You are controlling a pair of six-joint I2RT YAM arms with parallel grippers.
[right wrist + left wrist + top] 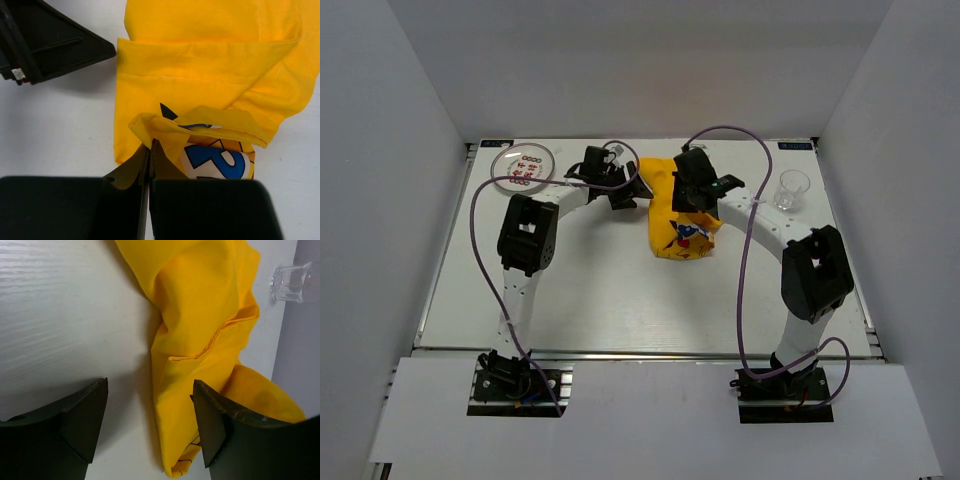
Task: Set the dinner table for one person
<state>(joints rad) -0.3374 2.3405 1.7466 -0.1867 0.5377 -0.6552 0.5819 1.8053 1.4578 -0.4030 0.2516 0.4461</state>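
Plain grey back wall (640, 60), grey side walls (380, 220), white front board (650, 415), soft even light

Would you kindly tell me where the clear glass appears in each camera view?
Top external: clear glass at far right, upper half.
Left wrist: glass in the upper right corner.
Right wrist: not in view.
Shared landmark: the yellow cloth, in all three.

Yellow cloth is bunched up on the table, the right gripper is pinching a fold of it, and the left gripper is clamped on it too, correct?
Not quite. The left gripper is open, not clamped on the yellow cloth; the left wrist view shows its fingers spread apart. The right gripper does pinch a fold.
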